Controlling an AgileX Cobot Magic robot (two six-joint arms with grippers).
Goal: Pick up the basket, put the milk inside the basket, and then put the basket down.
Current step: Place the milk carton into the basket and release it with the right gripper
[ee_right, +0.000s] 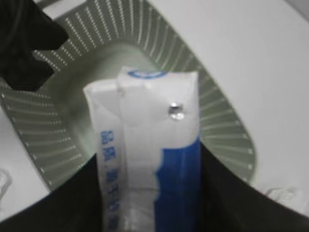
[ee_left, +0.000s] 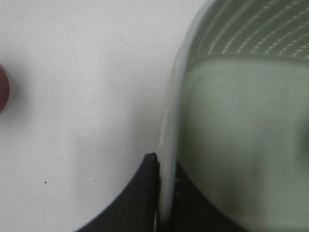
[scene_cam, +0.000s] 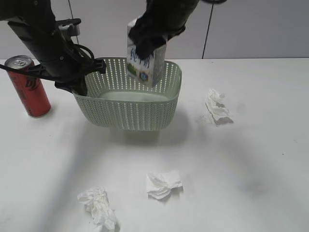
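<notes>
Above the basket (scene_cam: 129, 108), toward its 1 o'clock corner, we see the right gripper (scene_cam: 147, 46) clamped on the milk (scene_cam: 145, 65) while the left gripper (scene_cam: 79, 82) apparently pinches the 9 o'clock rim, so an off-centre release could clip the wall and tip the lifted basket.

The room is bright and the light comes from above. Soft gray shadows lie on the white table (scene_cam: 251, 159) under the basket (scene_cam: 130, 113), toward 6 o'clock. The left wrist view is mostly clear. In the right wrist view the milk (ee_right: 147, 154) looks fuzzy, with dark corners at 10 and 7 o'clock.
</notes>
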